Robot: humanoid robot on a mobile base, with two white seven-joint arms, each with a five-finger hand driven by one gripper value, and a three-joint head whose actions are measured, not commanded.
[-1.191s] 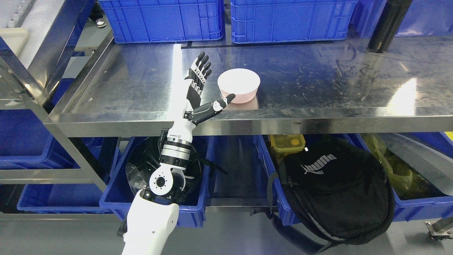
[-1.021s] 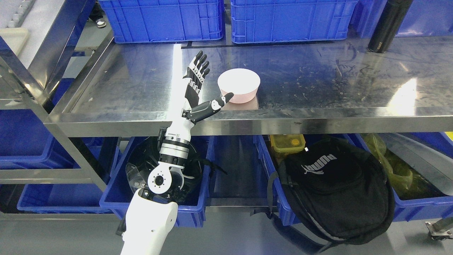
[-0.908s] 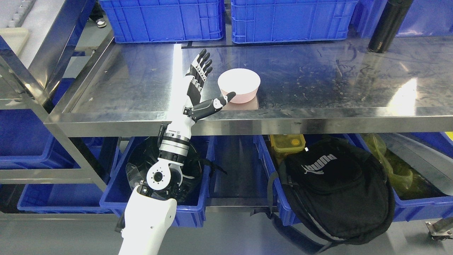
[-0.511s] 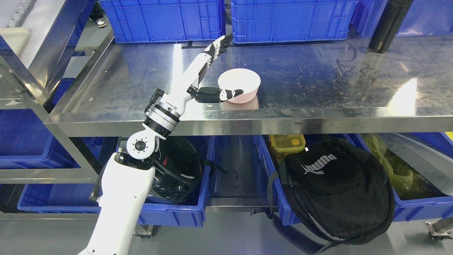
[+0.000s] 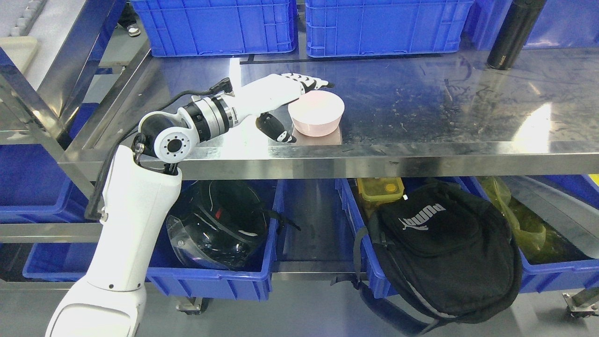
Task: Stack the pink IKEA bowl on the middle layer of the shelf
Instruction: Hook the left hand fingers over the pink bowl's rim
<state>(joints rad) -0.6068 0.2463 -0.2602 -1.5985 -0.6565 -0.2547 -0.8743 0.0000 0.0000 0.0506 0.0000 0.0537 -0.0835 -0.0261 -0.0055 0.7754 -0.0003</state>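
Observation:
A pink bowl (image 5: 319, 115) stands upright on the steel shelf (image 5: 421, 107), near its front edge. My left hand (image 5: 292, 105) lies level just left of the bowl. Its fingers (image 5: 312, 82) stretch over the bowl's far left rim and the thumb (image 5: 279, 132) points down at the near left side. The hand is open and I cannot tell whether it touches the bowl. My right arm does not show.
Blue crates (image 5: 215, 25) line the back of the shelf. A black bottle (image 5: 512, 32) stands at the back right. Below the shelf are blue bins, a black helmet (image 5: 217, 227) and a black backpack (image 5: 444, 252).
My left arm has swung up from below the shelf front and the hand has turned from upright to level, closing in on the bowl's left side. The bowl has not moved.

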